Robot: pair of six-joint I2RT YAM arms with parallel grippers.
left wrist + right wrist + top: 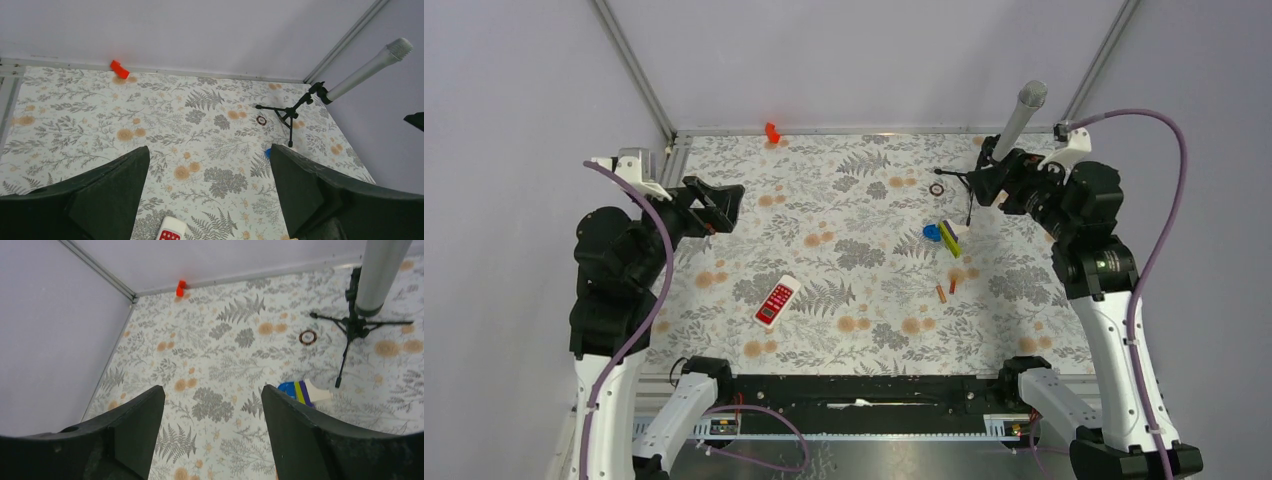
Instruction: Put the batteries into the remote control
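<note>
The remote (pixel 776 301) lies flat on the tabletop (pixel 874 340), left of centre, red button face up. Its back is underneath, so you should judge the battery bay out of reach as it lies. The batteries (pixel 946 289) rest right of centre, two short cylinders just beside each other and well apart from the remote. That split likely suits one arm per item. Just beyond the batteries sit a blue disc (pixel 932 232) and a yellow-green block (pixel 950 241), side by side; neither belongs to the job. Your left pincer (pixel 716 205) hangs above the tabletop's left side, jaws apart, empty. Your right pincer (pixel 984 182) hangs by the microphone (pixel 1022 115), jaws apart, empty. Nothing is loaded yet.
</note>
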